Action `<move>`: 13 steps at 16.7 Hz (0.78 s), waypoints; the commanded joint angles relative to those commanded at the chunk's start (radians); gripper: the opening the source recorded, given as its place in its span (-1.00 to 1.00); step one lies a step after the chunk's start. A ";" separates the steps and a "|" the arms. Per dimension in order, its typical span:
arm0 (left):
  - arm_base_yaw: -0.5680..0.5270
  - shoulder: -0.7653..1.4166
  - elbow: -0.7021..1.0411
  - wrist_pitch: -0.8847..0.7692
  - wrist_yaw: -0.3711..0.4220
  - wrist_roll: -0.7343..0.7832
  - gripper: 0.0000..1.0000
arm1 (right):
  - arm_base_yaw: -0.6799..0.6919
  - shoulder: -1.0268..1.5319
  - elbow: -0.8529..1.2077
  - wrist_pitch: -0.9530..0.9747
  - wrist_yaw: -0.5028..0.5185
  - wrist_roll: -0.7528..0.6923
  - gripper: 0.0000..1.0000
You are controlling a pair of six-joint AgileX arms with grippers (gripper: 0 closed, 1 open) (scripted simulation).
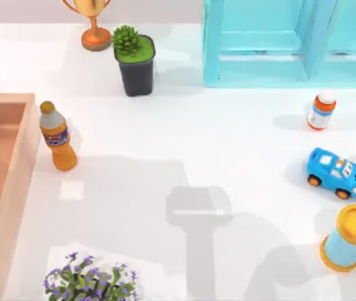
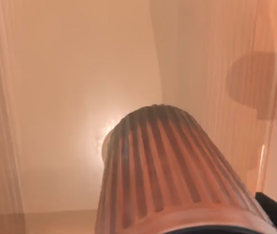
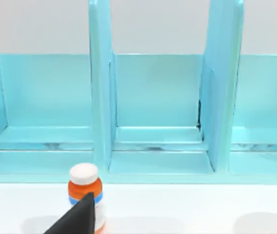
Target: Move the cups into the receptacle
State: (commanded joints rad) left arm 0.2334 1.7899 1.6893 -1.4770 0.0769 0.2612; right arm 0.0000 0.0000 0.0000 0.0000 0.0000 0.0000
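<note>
The dark brown ribbed cup (image 2: 177,175) is held in the left gripper over the tan wooden box (image 1: 16,164) — seen close in the left wrist view — while the right arm's jaw state cannot be determined — box beside the orange bottle (image 1: 57,137).

Bright, even light fell on my bench (image 1: 228,144); soft grey shadows lay across it, and a glare spot shone inside the box (image 2: 97,136).

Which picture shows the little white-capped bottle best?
The top view: the whole orange-and-white pill bottle stands on the table's right side, before the turquoise shelf. In the right wrist view a dark gripper tip partly covers it.
</note>
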 joint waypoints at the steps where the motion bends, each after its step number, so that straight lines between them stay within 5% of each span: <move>1: 0.010 0.003 -0.008 0.000 -0.005 0.006 -1.00 | 0.000 0.000 0.000 0.000 0.000 0.000 1.00; 7: 0.010 0.002 -0.024 0.016 -0.008 0.007 -1.00 | 0.000 0.000 0.000 0.000 0.000 0.000 1.00; 13: 0.022 0.004 -0.225 0.218 -0.006 0.017 -1.00 | 0.000 0.000 0.000 0.000 0.000 0.000 1.00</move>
State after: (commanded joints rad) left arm 0.2557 1.7943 1.4644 -1.2590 0.0710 0.2782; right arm 0.0000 0.0000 0.0000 0.0000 0.0000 0.0000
